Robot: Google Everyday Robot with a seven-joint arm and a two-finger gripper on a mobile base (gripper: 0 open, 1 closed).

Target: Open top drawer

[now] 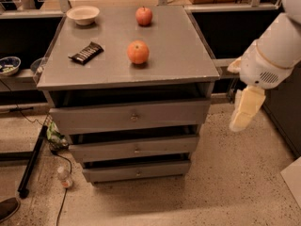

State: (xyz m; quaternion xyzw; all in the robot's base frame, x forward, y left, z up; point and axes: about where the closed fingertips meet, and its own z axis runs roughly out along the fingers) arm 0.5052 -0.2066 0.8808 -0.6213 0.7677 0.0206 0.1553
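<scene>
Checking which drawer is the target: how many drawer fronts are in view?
3, stacked: the top drawer, the middle drawer below it, the bottom drawer lowest. The gripper hangs to their right, touching none.

The single camera looks down from high in front, fairly near. The top drawer (130, 117) faces it, left of the gripper (244, 112) near the right edge.

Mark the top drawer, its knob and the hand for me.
top drawer (94, 120): camera view, grey front left of the knob.
knob (134, 117): camera view, its round metal face.
hand (239, 122): camera view, lower tip; it hangs right of the top drawer.
</scene>
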